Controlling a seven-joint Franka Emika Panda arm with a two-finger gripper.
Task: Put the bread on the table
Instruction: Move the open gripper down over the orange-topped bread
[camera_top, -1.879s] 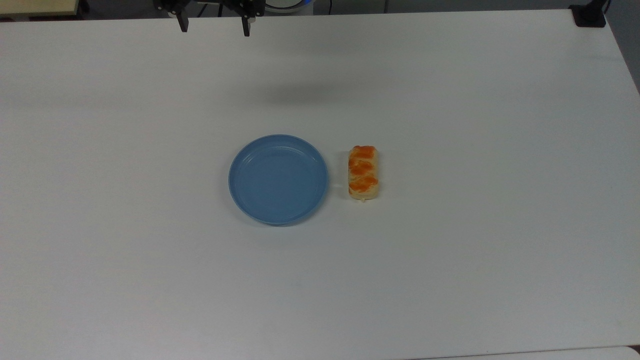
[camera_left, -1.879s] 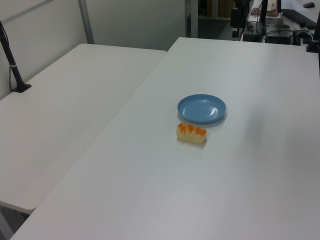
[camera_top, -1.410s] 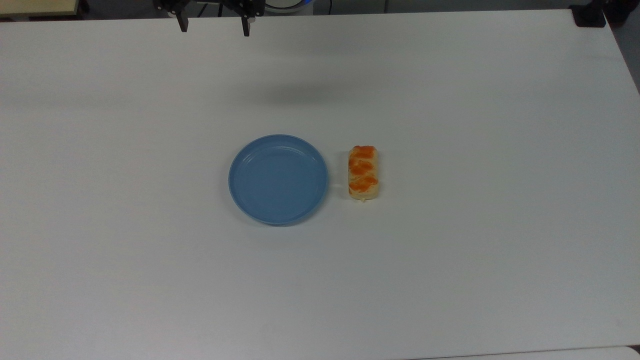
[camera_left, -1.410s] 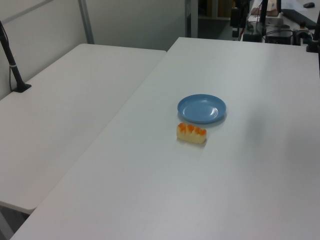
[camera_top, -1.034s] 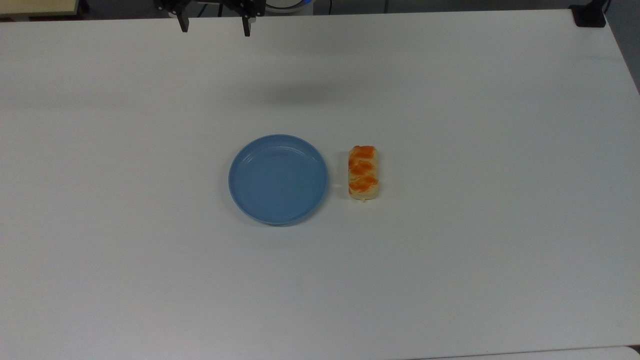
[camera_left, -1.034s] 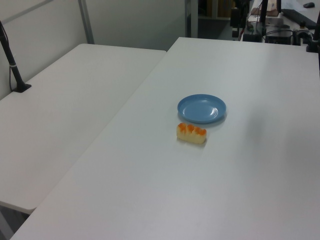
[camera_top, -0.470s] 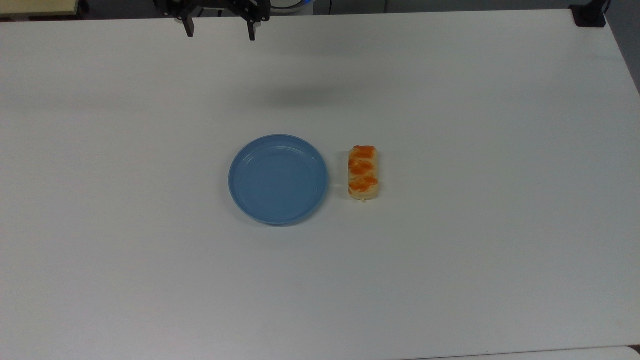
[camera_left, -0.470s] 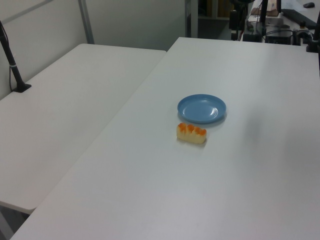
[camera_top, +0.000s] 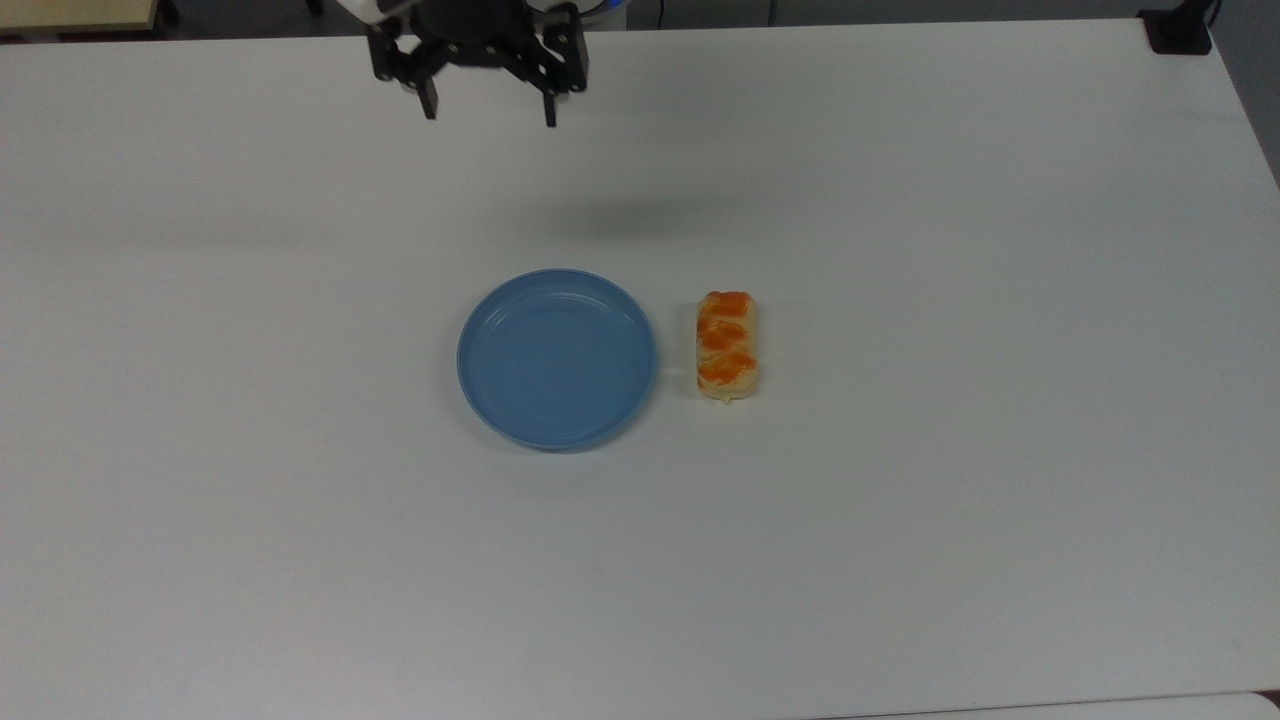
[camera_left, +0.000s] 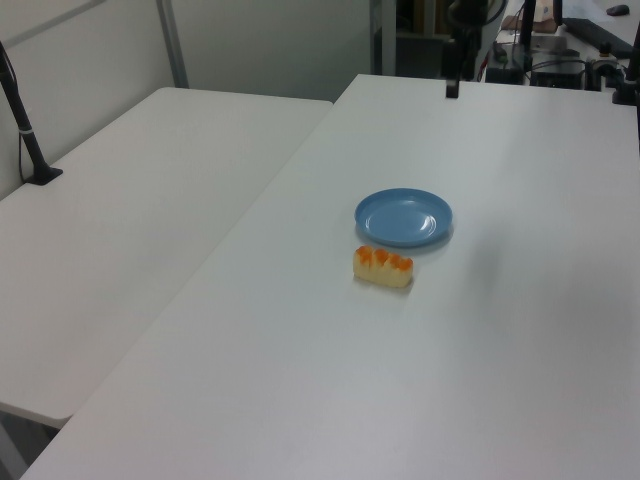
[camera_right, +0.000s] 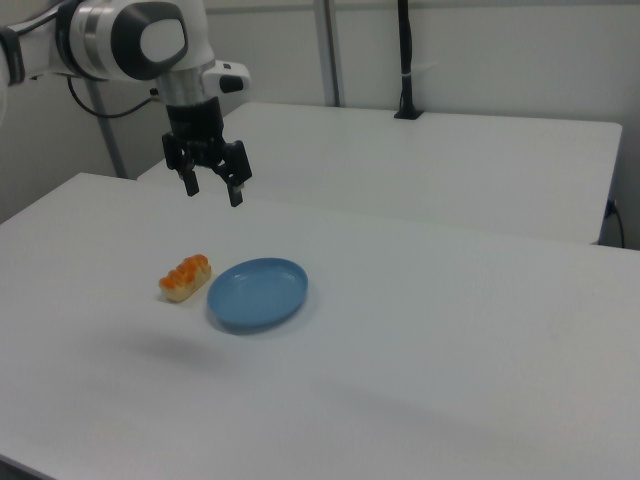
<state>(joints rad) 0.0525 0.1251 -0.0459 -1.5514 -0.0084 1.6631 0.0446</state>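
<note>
We saw the tool (camera_top: 490, 108) cut off by the upper edge of the top view, its two fingers spread apart and grasping nothing, raised above the far part of the counter (camera_top: 950, 500). In the left view little of the tool (camera_left: 452, 88) could be made out. The blue plate (camera_top: 556, 357) held nothing. The bread (camera_top: 727, 346) lay on the counter just beside the plate, at the top view's centre right, not touching it.
</note>
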